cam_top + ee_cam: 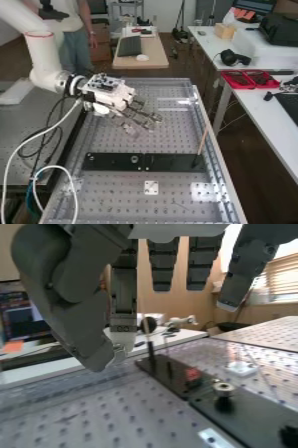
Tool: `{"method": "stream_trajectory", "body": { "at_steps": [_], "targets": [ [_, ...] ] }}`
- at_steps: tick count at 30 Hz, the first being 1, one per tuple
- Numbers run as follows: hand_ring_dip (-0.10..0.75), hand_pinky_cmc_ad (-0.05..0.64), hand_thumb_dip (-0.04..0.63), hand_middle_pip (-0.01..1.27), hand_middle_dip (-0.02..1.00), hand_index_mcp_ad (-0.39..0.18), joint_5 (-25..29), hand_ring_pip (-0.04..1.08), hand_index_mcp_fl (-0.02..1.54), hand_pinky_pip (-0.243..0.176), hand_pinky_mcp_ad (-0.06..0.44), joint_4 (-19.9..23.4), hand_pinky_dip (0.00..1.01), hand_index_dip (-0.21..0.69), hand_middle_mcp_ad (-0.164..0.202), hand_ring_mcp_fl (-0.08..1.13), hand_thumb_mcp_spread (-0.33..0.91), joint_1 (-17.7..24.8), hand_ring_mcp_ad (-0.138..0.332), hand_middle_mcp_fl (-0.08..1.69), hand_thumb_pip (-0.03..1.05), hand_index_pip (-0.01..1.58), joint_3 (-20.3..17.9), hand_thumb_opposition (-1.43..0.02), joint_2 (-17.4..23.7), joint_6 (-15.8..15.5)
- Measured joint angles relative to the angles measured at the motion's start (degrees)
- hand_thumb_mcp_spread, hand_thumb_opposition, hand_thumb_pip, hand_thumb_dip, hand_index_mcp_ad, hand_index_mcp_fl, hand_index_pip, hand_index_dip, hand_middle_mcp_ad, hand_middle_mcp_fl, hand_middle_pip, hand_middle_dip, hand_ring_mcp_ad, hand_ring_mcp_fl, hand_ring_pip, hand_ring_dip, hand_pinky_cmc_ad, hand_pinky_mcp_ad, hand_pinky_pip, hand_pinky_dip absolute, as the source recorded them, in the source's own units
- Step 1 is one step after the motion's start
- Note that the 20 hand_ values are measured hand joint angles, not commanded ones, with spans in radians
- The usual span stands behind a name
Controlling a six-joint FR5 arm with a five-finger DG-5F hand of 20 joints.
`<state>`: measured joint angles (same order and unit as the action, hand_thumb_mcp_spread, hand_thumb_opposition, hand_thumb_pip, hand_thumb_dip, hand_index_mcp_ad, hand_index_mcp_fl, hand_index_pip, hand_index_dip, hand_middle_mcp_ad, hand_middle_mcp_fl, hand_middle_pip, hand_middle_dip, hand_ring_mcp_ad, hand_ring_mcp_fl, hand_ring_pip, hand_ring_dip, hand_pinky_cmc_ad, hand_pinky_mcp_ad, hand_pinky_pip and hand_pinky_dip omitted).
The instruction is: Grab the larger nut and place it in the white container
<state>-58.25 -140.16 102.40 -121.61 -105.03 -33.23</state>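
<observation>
The hand [136,112] is above the perforated bench, on the far side of the black bar [174,162]. In the wrist view the hand [74,299] has its thumb and one finger meeting at their tips, with a bit of metal [119,347] between them, mostly hidden, taken as the larger nut; the other fingers hang fairly straight. On the bar stand the smaller nut [91,157] and the bearing [134,159]. A small white square piece [151,188] lies nearer than the bar; whether it is the container I cannot tell.
A thin stick [202,142] stands upright at the bar's right end. A red block [193,375] shows on the bar in the wrist view. Cables [48,131] hang along the bench's left side. A side table [269,110] with red trays [249,79] stands to the right.
</observation>
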Motion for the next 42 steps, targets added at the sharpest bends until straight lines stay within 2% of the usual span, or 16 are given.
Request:
{"method": "stream_trajectory", "body": {
  "at_steps": [5, 11, 17, 23, 30, 34, 36, 37, 42],
  "targets": [
    [0.103, 0.344, 0.218, 0.13, 0.22, -0.115, -19.16, 0.16, 0.26, -0.106, 0.293, -6.55, 0.66, 0.065, 0.073, 0.00, 0.35, -0.59, 0.145, 0.01, 0.75, 1.54, 1.54, -0.91, 2.35, 0.80],
    [0.106, 0.347, 0.218, 0.13, 0.22, -0.113, -35.84, 0.14, 0.26, -0.110, 0.295, -10.40, 0.62, 0.065, 0.075, 0.00, 0.35, -1.78, 0.147, 0.01, 0.75, 1.54, 1.40, -0.91, 4.93, 1.40],
    [0.106, 0.351, 0.218, 0.13, 0.22, -0.113, -43.81, 0.14, 0.26, -0.106, 0.295, -11.58, 0.62, 0.065, 0.075, 0.00, 0.35, -2.91, 0.141, 0.01, 0.75, 1.54, -0.79, -0.91, 7.17, 1.63],
    [0.106, 0.349, 0.218, 0.13, 0.22, -0.113, -45.77, 0.14, 0.27, -0.106, 0.295, -10.71, 0.61, 0.037, 0.075, 0.00, 0.35, -3.19, 0.141, 0.00, 0.75, 1.54, -2.08, -0.91, 6.56, 0.92],
    [0.103, 0.349, 0.218, 0.13, 0.22, -0.113, -44.82, 0.14, 0.27, -0.106, 0.293, -10.98, 0.61, 0.019, 0.075, 0.00, 0.35, -2.57, 0.141, 0.00, 0.75, 1.54, -2.48, -0.91, 5.48, 0.42],
    [0.106, 0.349, 0.222, 0.13, 0.22, -0.138, -43.16, 0.15, 0.13, -0.106, 0.295, -13.86, 0.61, 0.016, 0.077, 0.00, 0.36, -1.94, 0.145, 0.01, 0.80, 1.54, -1.83, -0.90, 4.66, -0.07],
    [0.106, 0.349, 0.223, 0.13, 0.22, -0.138, -42.57, 0.15, 0.07, -0.106, 0.295, -14.62, 0.61, -0.014, 0.075, 0.00, 0.36, -1.73, 0.145, 0.01, 0.80, 1.52, -1.57, -0.90, 4.50, -0.26],
    [0.106, 0.349, 0.223, 0.14, 0.22, -0.138, -42.32, 0.15, 0.02, -0.106, 0.295, -14.81, 0.62, -0.030, 0.075, 0.00, 0.36, -1.63, 0.145, 0.00, 0.80, 1.46, -1.47, -0.90, 4.51, -0.20],
    [0.106, 0.349, 0.220, 0.13, 0.22, -0.138, -41.38, 0.16, 0.00, -0.106, 0.295, -15.60, 0.67, -0.103, 0.075, 0.00, 0.33, -1.47, 0.145, 0.00, 0.80, 1.32, -1.18, -0.88, 4.72, 0.47]
  ]
}}
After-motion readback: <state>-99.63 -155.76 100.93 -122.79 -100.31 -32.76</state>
